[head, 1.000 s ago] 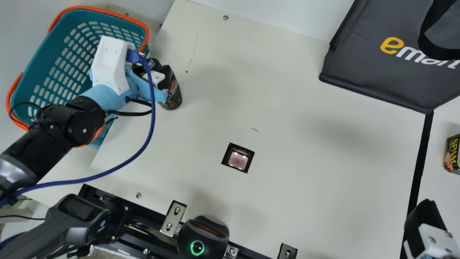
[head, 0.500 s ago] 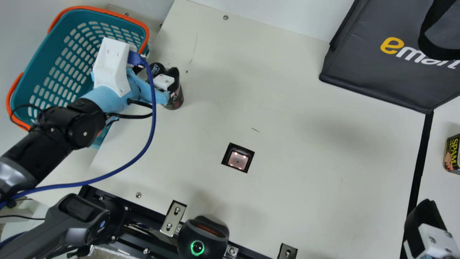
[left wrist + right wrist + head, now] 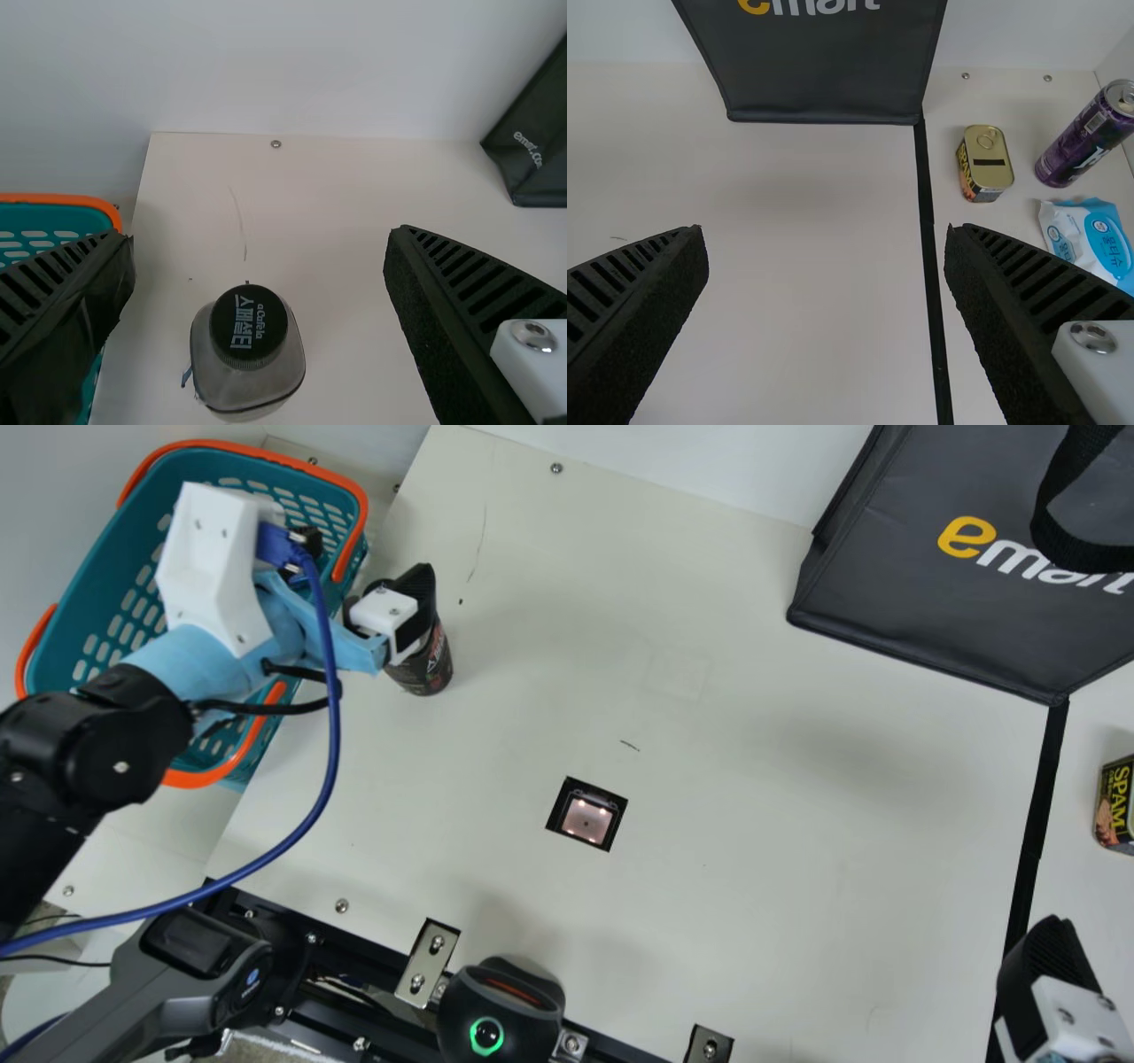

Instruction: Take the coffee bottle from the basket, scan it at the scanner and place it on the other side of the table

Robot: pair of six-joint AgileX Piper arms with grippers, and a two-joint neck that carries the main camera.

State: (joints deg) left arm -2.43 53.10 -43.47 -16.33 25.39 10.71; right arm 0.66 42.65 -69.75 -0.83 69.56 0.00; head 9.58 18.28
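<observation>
Got fingers spread wide on the left gripper (image 3: 365, 553), over the left edge of the counter (image 3: 753, 824), and apart on the right gripper (image 3: 1050, 957) too. Seeing the coffee bottle (image 3: 423, 669) upright near that same edge, right beside the basket (image 3: 89, 584), lol.

In the main view, the left gripper (image 3: 368, 586) hides part of the coffee bottle (image 3: 427, 670) and its arm (image 3: 97, 753) part of the basket (image 3: 106, 558); the right edge cuts off the black bag (image 3: 912, 593), the tin (image 3: 1118, 806) and the right gripper (image 3: 1050, 979).
</observation>
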